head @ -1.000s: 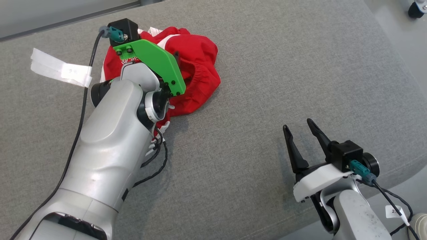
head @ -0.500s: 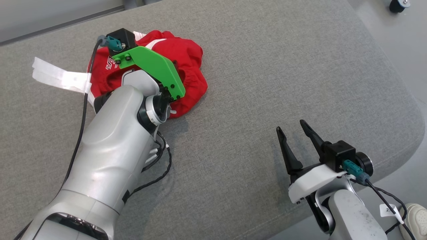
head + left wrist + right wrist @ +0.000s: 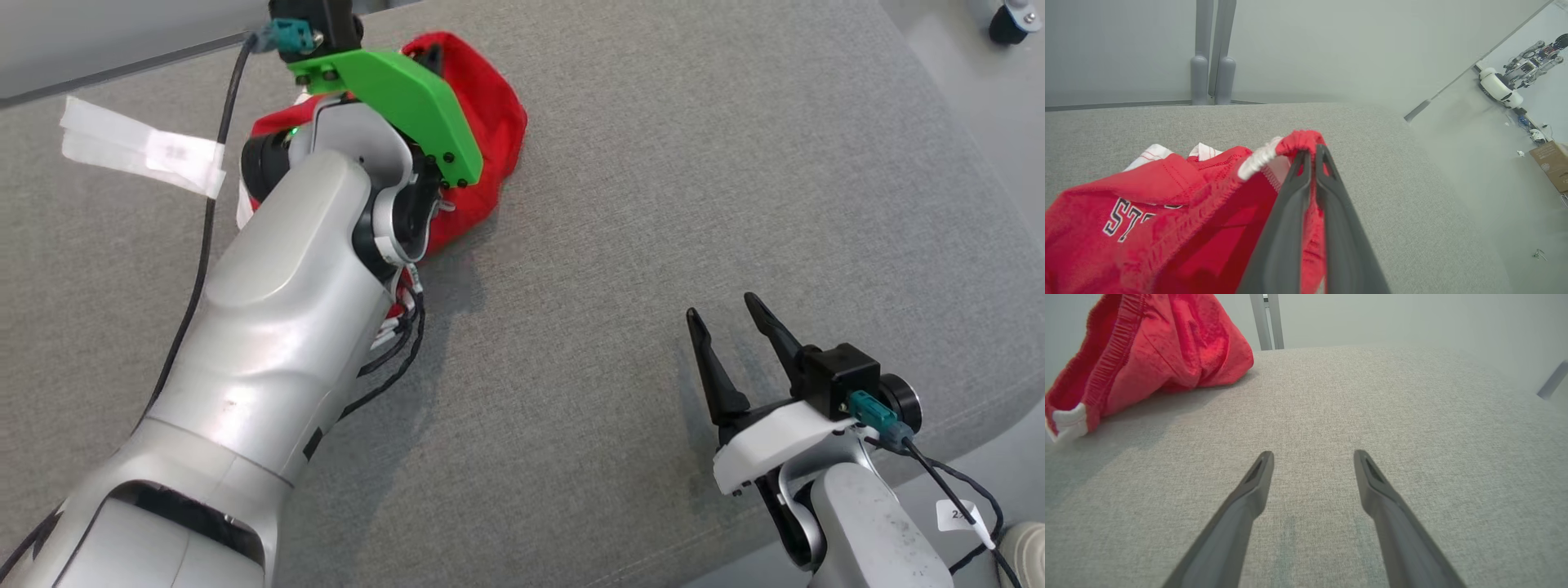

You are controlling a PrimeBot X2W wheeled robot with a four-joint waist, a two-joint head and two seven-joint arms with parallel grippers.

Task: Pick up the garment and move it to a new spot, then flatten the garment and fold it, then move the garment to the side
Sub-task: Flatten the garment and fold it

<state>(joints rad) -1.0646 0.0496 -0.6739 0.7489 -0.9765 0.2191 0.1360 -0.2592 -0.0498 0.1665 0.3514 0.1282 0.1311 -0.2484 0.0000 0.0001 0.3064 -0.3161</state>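
Observation:
The garment [image 3: 494,122] is red with white trim and dark-edged white lettering, and it is bunched at the far left of the grey cushioned surface [image 3: 653,204]. In the left wrist view my left gripper [image 3: 1310,153] is shut on a fold of the garment's [image 3: 1167,196] hem, and the cloth hangs down from the fingertips. The pale left forearm and green bracket [image 3: 400,90] hide much of the garment in the head view. My right gripper [image 3: 722,314] stands open low at the near right, nothing between its fingers [image 3: 1257,477]. The garment [image 3: 1180,347] lies far to its left.
A strip of white tape [image 3: 139,147] is stuck to the left arm's cable, left of the garment. The surface's rounded edge [image 3: 980,425] drops to the floor at the right, where a caster wheel [image 3: 1008,24] stands. A wall with a grey post [image 3: 1210,49] rises behind.
My left gripper has shut on the garment's hem and risen, drawing the cloth up into a taller bunch. The right gripper stays open in place. The head camera has shifted slightly.

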